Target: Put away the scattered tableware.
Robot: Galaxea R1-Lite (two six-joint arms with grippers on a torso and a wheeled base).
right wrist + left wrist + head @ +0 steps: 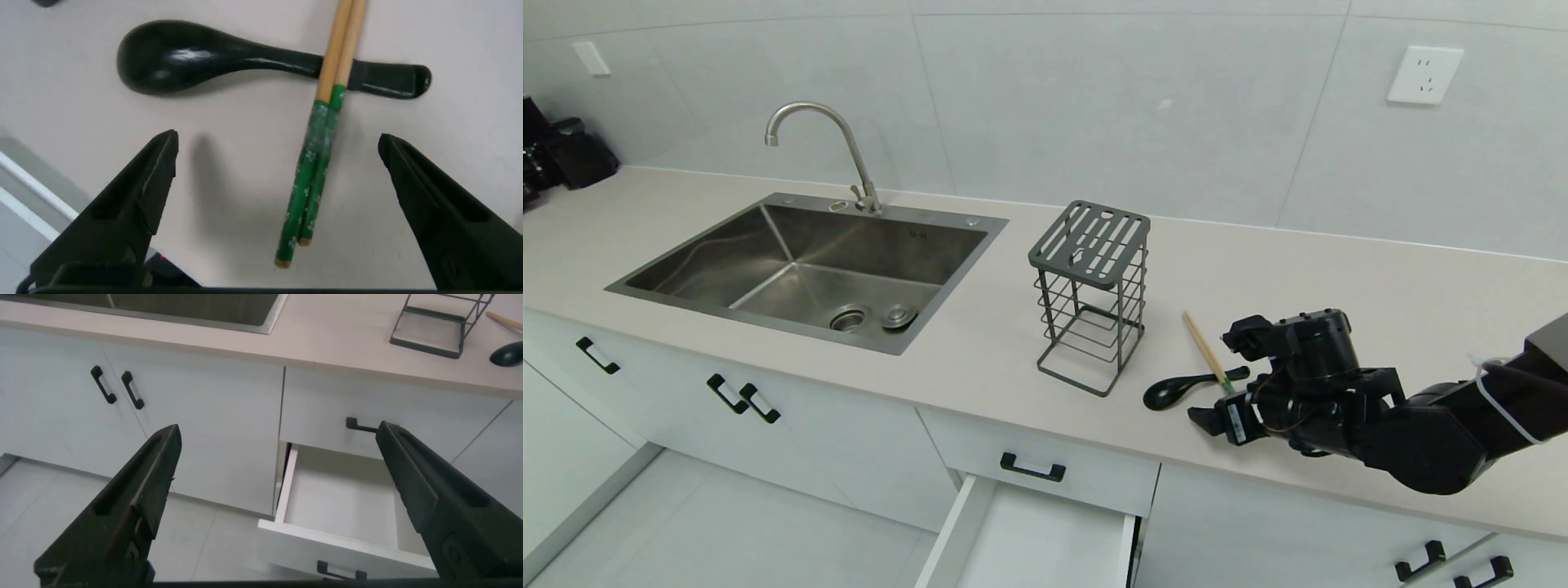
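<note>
A black spoon (1181, 387) lies on the beige counter (1258, 269) right of the wire utensil rack (1090, 296). A pair of wooden chopsticks (1207, 350) with green ends rests across the spoon's handle. My right gripper (1227, 380) hovers open just right of them, its fingers on either side of the chopsticks' green ends. From the right wrist, the chopsticks' green ends (320, 139) lie between the open fingers (131, 208), the spoon beyond the fingertips. My left gripper (278, 514) hangs open in front of the cabinets, above an open drawer (347, 498).
A steel sink (809, 265) with a faucet (829, 147) occupies the counter's left. The white drawer (1029, 539) stands pulled out below the rack. Dark appliances (560, 155) sit at the far left. A wall socket (1425, 75) is at upper right.
</note>
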